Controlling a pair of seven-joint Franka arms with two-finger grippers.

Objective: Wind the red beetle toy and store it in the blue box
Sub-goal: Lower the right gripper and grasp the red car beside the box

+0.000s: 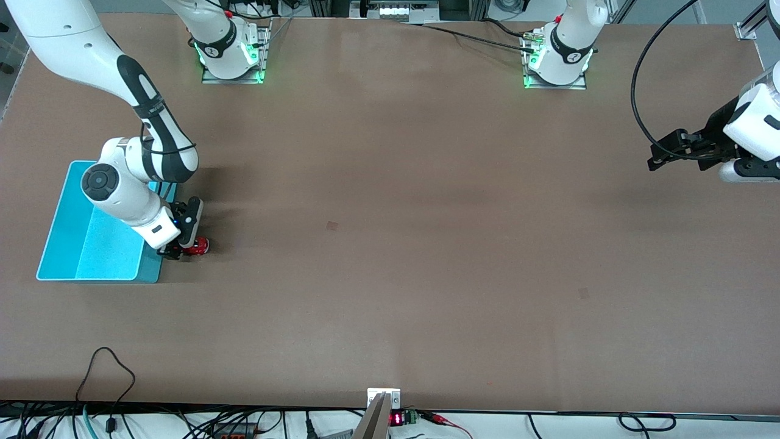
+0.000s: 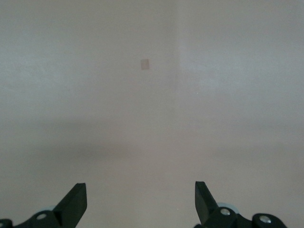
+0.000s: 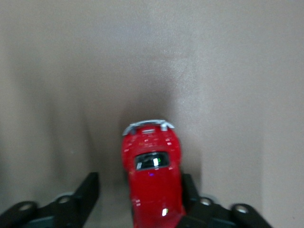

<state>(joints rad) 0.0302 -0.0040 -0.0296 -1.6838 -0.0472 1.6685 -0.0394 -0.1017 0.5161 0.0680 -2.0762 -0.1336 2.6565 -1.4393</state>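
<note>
The red beetle toy (image 1: pixel 198 246) stands on the table just beside the blue box (image 1: pixel 97 278), toward the right arm's end. My right gripper (image 1: pixel 184 247) is down at the table around the toy. In the right wrist view the toy (image 3: pixel 152 180) lies between the jaws: one finger (image 3: pixel 188 186) is against its side, while the other finger (image 3: pixel 89 187) stands apart from it with a gap. My left gripper (image 1: pixel 655 157) hangs open over the table at the left arm's end, and its wrist view shows nothing between its jaws (image 2: pixel 140 192).
A small dark square mark (image 1: pixel 332 225) lies mid-table, and another (image 1: pixel 584 293) lies nearer the front camera. Cables (image 1: pixel 103 378) run along the table's front edge. A mount (image 1: pixel 384 402) sits at that edge's middle.
</note>
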